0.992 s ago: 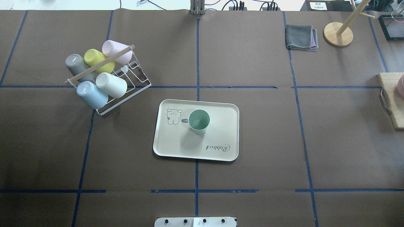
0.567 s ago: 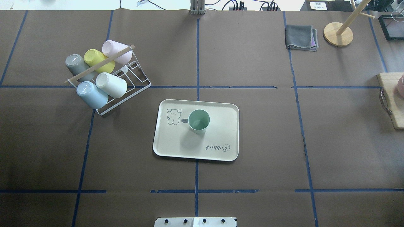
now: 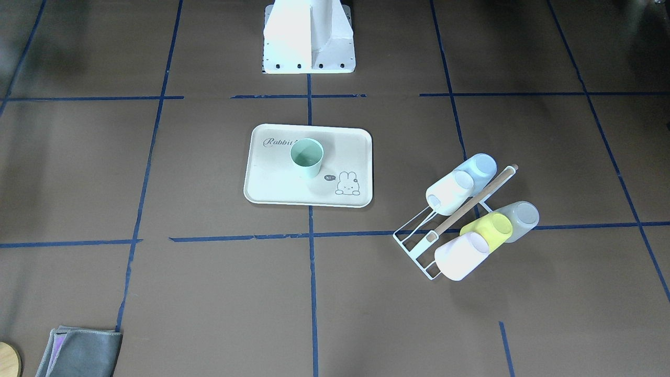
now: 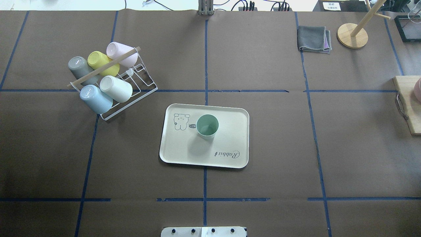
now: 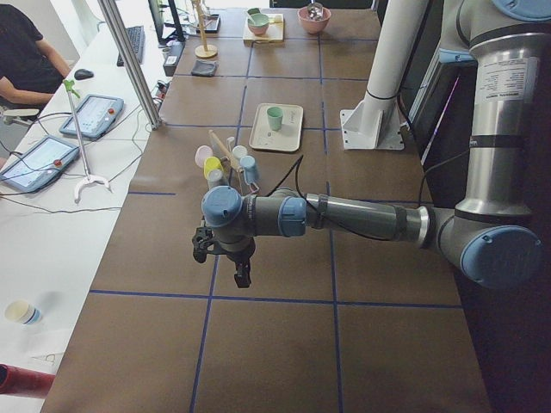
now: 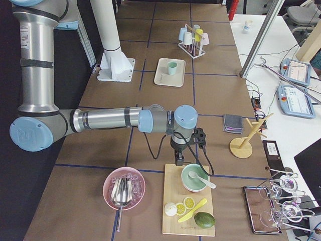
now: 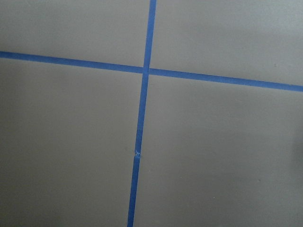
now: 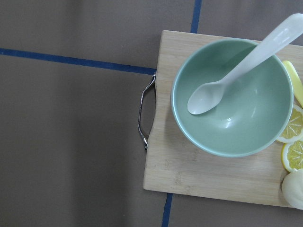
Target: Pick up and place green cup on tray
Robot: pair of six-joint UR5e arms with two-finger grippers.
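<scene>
The pale mint-green cup point(image 4: 207, 125) stands upright on the cream tray point(image 4: 227, 144), near the tray's middle beside the rabbit drawing. It also shows in the front-facing view point(image 3: 306, 156) on the tray point(image 3: 272, 180), and small in the side views point(image 5: 274, 117) point(image 6: 172, 67). My left gripper point(image 5: 242, 274) hangs over bare table far off at the left end; it is open. My right gripper point(image 6: 179, 160) hangs at the edge of a wooden board far off at the right end; it is open too. Neither gripper is near the cup.
A white wire rack point(image 4: 131, 86) with several cups, among them a yellow-green point(image 4: 102, 63) and a light blue one point(image 4: 95, 98), stands left of the tray. A grey cloth point(image 4: 314, 39) and wooden stand point(image 4: 352, 35) are at the back right. The wooden board point(image 8: 189, 165) bears a green bowl point(image 8: 251, 118) with a spoon.
</scene>
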